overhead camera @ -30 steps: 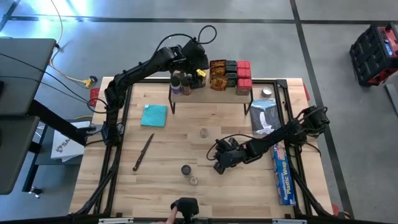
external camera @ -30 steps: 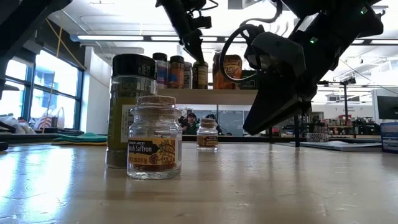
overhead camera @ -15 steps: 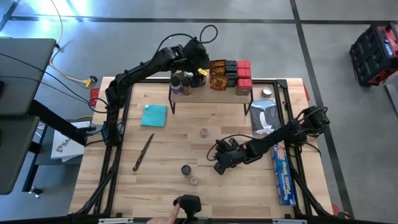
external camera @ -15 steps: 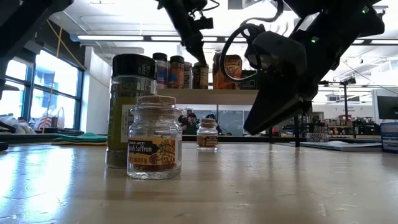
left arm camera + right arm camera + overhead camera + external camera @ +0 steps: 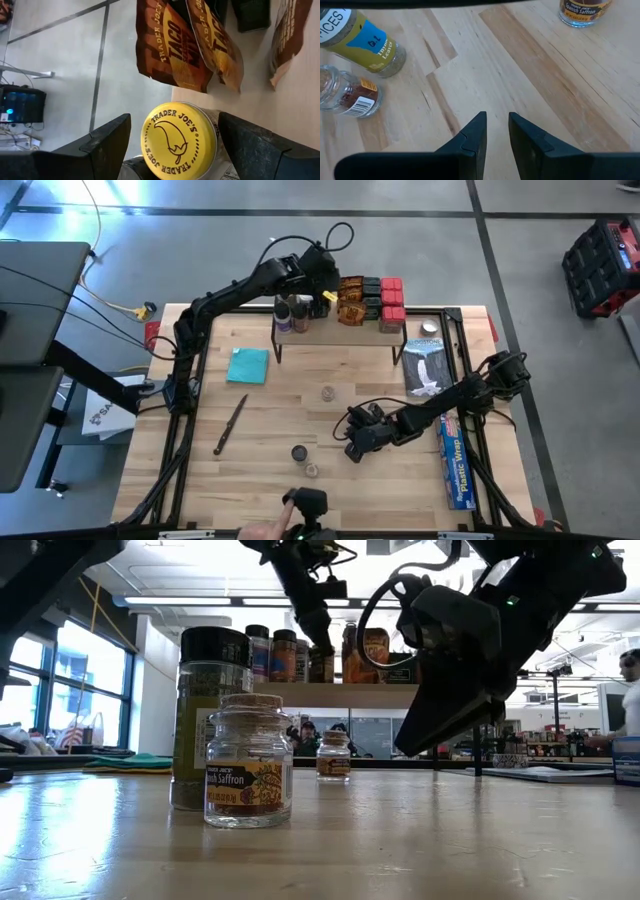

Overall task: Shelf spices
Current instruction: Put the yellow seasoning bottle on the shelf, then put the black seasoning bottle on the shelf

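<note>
The shelf [image 5: 335, 332] stands at the table's far edge and carries several jars [image 5: 290, 310], orange-brown packets [image 5: 350, 298] and red boxes [image 5: 392, 292]. On its top stands a yellow-lidded jar [image 5: 177, 140]. My left gripper [image 5: 175, 142] is open, reaching down over it, one finger on either side of the lid; whether a finger touches it I cannot tell. Three loose jars rest on the table: a saffron jar [image 5: 327, 392], a black-lidded green jar [image 5: 210, 720] and a small cork-topped jar [image 5: 248, 765]. My right gripper [image 5: 497, 122] hovers to their right, open by a narrow gap, with nothing between its fingers.
A teal cloth [image 5: 247, 366] and a knife [image 5: 230, 425] lie on the table's left half. A long blue plastic-wrap box [image 5: 455, 465] and a flat package [image 5: 425, 365] lie at the right. A person's hand [image 5: 270, 530] holds a black object at the near edge.
My left gripper has sunk a little toward the yellow-lidded jar on the shelf and rolled slightly; its fingers have stayed apart. The jar has kept its place. The person's hand at the near edge has shifted to the right.
</note>
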You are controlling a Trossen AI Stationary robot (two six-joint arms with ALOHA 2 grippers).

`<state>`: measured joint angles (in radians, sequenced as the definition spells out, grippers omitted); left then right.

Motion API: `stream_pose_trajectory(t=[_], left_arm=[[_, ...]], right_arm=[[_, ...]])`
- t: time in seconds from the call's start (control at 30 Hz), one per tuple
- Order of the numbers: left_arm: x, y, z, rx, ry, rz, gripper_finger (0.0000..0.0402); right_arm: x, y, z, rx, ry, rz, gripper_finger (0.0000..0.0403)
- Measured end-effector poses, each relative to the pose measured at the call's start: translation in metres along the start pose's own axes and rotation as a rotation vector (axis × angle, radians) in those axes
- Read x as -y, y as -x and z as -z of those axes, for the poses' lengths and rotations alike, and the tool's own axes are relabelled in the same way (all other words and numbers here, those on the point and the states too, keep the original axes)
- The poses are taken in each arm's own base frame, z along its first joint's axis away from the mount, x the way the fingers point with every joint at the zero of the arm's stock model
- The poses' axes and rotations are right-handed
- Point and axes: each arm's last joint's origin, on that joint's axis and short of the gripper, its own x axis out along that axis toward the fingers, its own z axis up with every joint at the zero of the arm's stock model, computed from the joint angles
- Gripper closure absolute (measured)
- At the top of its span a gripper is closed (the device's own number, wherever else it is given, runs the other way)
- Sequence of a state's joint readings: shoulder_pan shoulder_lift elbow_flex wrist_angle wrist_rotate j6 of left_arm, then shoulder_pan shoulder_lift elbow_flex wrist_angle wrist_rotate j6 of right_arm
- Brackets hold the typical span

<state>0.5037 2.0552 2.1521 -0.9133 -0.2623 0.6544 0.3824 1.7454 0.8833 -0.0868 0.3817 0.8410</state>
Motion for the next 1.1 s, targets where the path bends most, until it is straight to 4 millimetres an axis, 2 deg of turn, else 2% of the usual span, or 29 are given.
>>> stream_pose_trajectory(t=[0.43,0.6,0.83,1.0,1.1], left_arm=[[-0.004,0.0,-0.004,0.019,0.001,-0.059,0.0103],[0.0,0.013,-0.009,0.004,-0.005,-0.101,0.0103],[0.004,0.057,-0.018,0.028,-0.001,-0.195,0.0103],[0.008,0.109,-0.015,0.077,0.076,-0.179,0.0103],[0.02,0.142,-0.011,0.095,0.144,-0.134,0.0103]], right_arm=[[0.0,0.0,0.0,0.0,0.001,-0.001,0.0327],[0.0,0.0,0.0,-0.001,0.002,0.0,0.0327],[-0.005,0.003,0.007,-0.011,0.003,-0.011,0.0327],[-0.008,0.007,0.012,-0.002,-0.003,0.004,0.0327],[-0.01,0.011,0.014,-0.001,-0.002,0.002,0.0327]])
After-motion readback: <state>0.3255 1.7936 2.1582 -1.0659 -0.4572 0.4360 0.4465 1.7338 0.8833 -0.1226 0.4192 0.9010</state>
